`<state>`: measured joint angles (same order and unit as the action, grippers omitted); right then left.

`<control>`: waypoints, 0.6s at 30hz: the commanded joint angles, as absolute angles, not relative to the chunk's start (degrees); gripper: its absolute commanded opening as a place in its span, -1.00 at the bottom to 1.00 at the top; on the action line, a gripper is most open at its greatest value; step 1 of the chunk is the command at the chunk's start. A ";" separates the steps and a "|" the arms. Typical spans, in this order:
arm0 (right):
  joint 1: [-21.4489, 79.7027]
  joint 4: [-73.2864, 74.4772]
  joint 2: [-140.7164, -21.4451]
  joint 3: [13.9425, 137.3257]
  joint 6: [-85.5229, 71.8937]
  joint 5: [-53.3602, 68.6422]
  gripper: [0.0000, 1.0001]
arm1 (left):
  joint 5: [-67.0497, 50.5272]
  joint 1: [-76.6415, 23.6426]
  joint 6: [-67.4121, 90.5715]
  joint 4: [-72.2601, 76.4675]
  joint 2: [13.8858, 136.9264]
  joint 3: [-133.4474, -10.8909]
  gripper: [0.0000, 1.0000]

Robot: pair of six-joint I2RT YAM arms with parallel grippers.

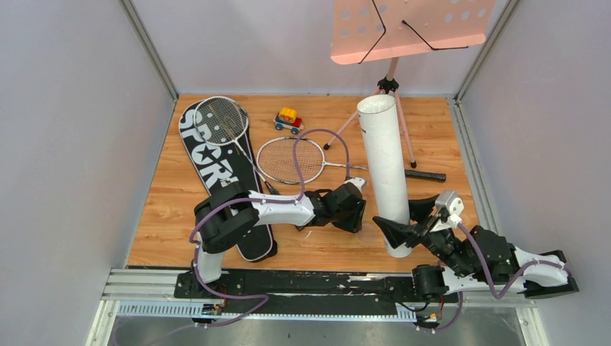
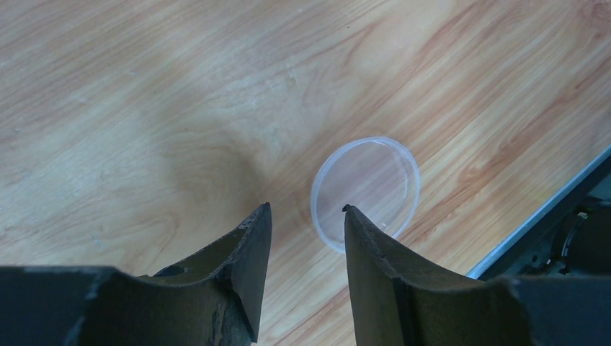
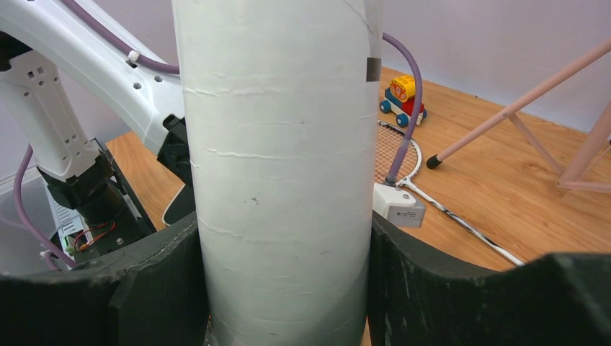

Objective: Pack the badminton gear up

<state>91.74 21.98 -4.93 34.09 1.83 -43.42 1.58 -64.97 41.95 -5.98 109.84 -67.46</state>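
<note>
- The table (image 1: 166, 216) carries the gear; the long black bag (image 1: 216, 169) lettered SPORT lies far left with one racket (image 1: 220, 120) resting on it; the second racket (image 1: 290, 160) lies on bare wood at the far middle
- The white tube (image 1: 383, 158) stands upright right of centre, top open; the right gripper (image 1: 407, 223) clamps it low down, both fingers pressed to its wall
- The left gripper (image 2: 306, 213) hangs over the near middle, jaws partly apart with wood and part of a clear rim showing between them; it holds nothing
- A clear round lid (image 2: 366, 191) lies flat just beyond the fingertips, touching neither
- Judged step: capping the tube, the right arm steadying it; the bag and rackets wait
- Next move calls for shifting the left jaws over the lid's thin rim and pinching it; a flat, slick lid may slide away
</note>
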 commanded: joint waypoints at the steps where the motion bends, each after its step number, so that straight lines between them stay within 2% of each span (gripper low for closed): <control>1: 91.94 19.88 -4.39 35.53 0.90 -42.80 -0.67 | 3.40 -66.52 41.97 -3.70 111.26 -70.49 -0.02; 10: 91.99 19.86 -4.14 35.24 0.79 -42.76 -0.66 | 9.89 -68.61 41.40 -11.64 113.63 -74.27 -0.11; 18: 92.02 20.00 -4.04 35.05 0.40 -42.87 -0.66 | 17.00 -70.44 40.64 -20.69 115.55 -78.34 -0.37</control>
